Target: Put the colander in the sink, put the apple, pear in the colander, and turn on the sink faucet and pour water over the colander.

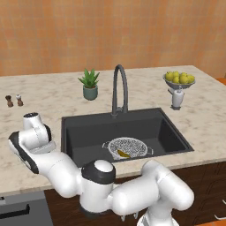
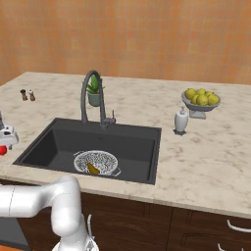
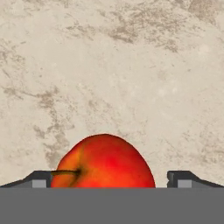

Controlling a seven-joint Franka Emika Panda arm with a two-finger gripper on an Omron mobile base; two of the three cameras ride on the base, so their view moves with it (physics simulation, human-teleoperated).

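Your tool (image 3: 112, 177) is spread wide and holds nothing. Its two dark tips sit one on each side of the apple (image 3: 105, 161), with a gap only on the right side. The apple is round and bright red with some orange, and its thin brown stem points sideways. It lies on the speckled counter (image 3: 131, 65), left of the sink (image 1: 145, 126). Inside the sink you can see the colander (image 1: 128, 147), white-grey and full of little holes. The brownish-yellow pear (image 1: 122, 153) lies in it. The faucet (image 1: 119, 88) stands behind the sink.
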